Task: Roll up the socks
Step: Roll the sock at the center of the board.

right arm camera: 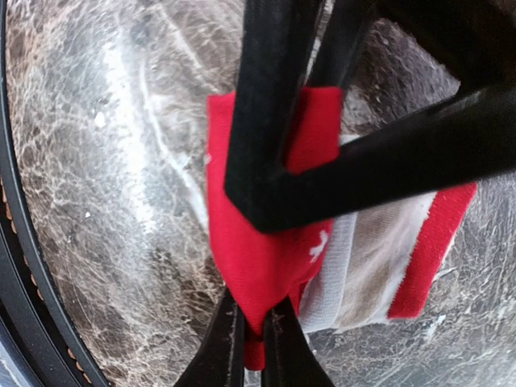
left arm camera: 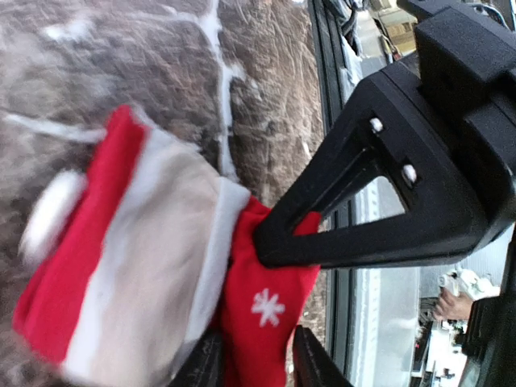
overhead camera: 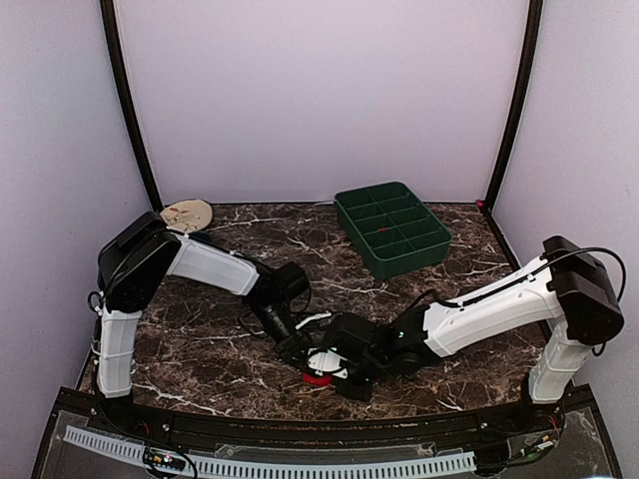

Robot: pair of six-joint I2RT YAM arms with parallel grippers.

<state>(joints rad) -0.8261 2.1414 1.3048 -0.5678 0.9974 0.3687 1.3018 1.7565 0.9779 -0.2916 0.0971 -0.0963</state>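
Note:
The socks [overhead camera: 319,378] lie as one small bundle on the marble table, near its front edge, and both grippers meet there. The bundle is red with a white-and-beige cuff [left arm camera: 153,242] and a white snowflake [left arm camera: 267,307]. My left gripper [left arm camera: 256,360] has its jaws apart, with a red fold of the socks between them. My right gripper [right arm camera: 254,316] is shut on a red fold of the socks [right arm camera: 250,258] from the opposite side. Each wrist view has the other gripper's black fingers lying across the bundle and hiding part of it.
A dark green compartment tray [overhead camera: 391,230] stands at the back right of the table. A round tan disc [overhead camera: 187,214] lies at the back left. The table's front edge with its black rail [left arm camera: 337,161] runs close beside the bundle.

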